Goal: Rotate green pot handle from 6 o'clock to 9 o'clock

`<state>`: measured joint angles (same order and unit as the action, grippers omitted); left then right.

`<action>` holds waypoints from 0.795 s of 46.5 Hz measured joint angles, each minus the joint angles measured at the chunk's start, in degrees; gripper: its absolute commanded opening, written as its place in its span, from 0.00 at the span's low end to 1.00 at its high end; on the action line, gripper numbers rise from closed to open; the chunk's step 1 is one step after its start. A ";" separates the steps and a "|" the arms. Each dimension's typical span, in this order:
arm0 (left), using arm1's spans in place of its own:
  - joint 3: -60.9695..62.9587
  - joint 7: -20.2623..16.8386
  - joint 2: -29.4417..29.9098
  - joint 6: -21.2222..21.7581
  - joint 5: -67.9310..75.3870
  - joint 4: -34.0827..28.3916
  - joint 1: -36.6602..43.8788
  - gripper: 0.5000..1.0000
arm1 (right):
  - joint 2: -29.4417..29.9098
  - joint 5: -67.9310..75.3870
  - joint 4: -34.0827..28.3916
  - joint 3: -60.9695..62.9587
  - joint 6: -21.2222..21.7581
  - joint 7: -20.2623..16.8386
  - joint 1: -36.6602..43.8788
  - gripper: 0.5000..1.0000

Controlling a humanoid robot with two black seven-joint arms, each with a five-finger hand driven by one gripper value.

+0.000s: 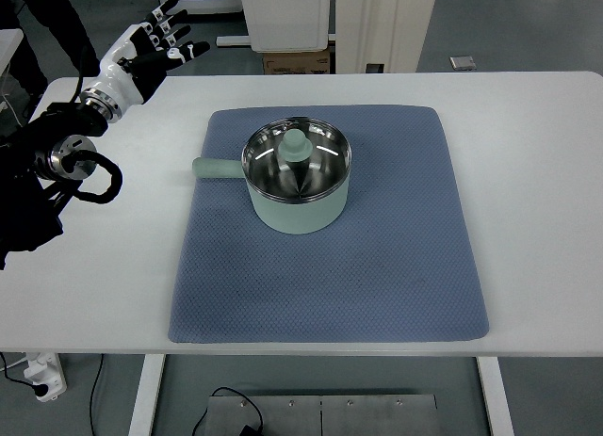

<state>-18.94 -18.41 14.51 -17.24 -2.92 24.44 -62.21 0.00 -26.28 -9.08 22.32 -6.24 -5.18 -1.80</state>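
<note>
left hand (155, 40) at ten o'clock, fingers spread wide, holding nothing. round green pot (297, 177), glass lid, handle (217, 168) pointing nine o'clock, on quilted blue mat (377, 266).

Pot (298, 186) sits on mat (330, 266), handle (217, 169) pointing left

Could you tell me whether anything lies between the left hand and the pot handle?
Nothing visible does. The left hand is raised at the table's far left corner, fingers spread, and only bare table and the mat's edge separate it from the handle, which points left.
</note>
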 measured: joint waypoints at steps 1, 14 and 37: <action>-0.08 -0.05 -0.59 0.04 -0.03 -0.78 0.13 1.00 | 0.00 0.00 0.00 0.00 0.00 0.00 0.00 1.00; -2.35 -1.32 -4.47 2.68 -0.35 -3.86 3.67 1.00 | 0.00 0.00 0.01 0.00 0.00 -0.01 -0.02 1.00; -3.22 -2.22 -8.11 4.10 -0.36 -7.21 4.37 1.00 | 0.00 0.00 0.00 0.00 0.00 0.00 -0.01 1.00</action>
<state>-22.16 -20.62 6.40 -13.14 -3.27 17.23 -57.83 0.00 -26.28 -9.09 22.32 -6.24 -5.18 -1.81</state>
